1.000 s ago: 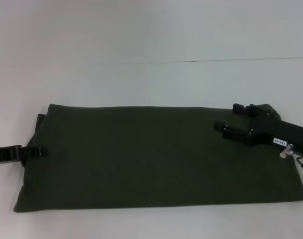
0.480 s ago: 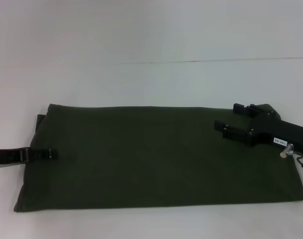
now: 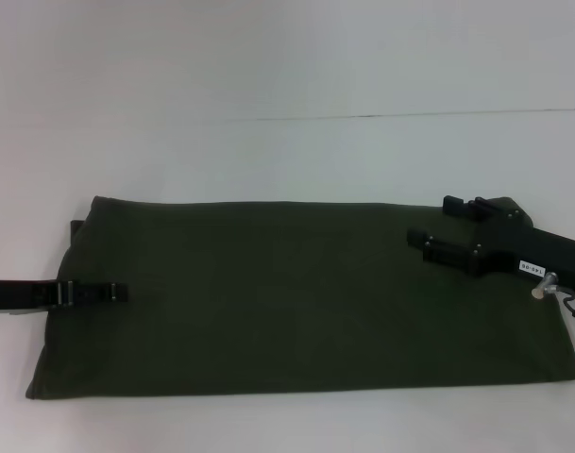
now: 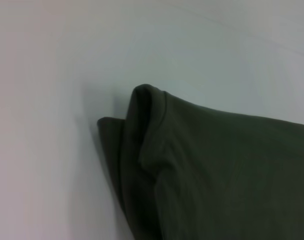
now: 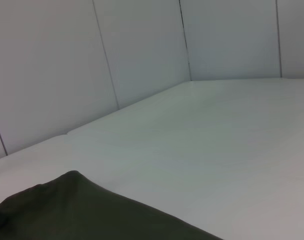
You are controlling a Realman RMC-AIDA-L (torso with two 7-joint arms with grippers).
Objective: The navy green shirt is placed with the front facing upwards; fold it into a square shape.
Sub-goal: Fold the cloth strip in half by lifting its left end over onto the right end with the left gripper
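The navy green shirt (image 3: 296, 293) lies flat on the white table as a long, wide rectangle with its plain side up. No lettering shows on the shirt. My left gripper (image 3: 117, 293) reaches in low from the left and lies over the shirt's left edge, about halfway along it. The left wrist view shows that end's stacked cloth layers and a folded corner (image 4: 147, 100). At the shirt's far right corner, my right gripper (image 3: 436, 225) stands open, its two black fingers (image 3: 462, 206) spread above the cloth. The right wrist view catches only a dark corner of the shirt (image 5: 67, 210).
The white table (image 3: 287, 151) stretches beyond the shirt, with a thin seam line across it. Pale panelled walls (image 5: 142, 50) rise behind the table in the right wrist view. A narrow strip of table shows in front of the shirt.
My left gripper has slid to the right, from the shirt's left edge further in over the cloth. The right gripper and the shirt have not moved.
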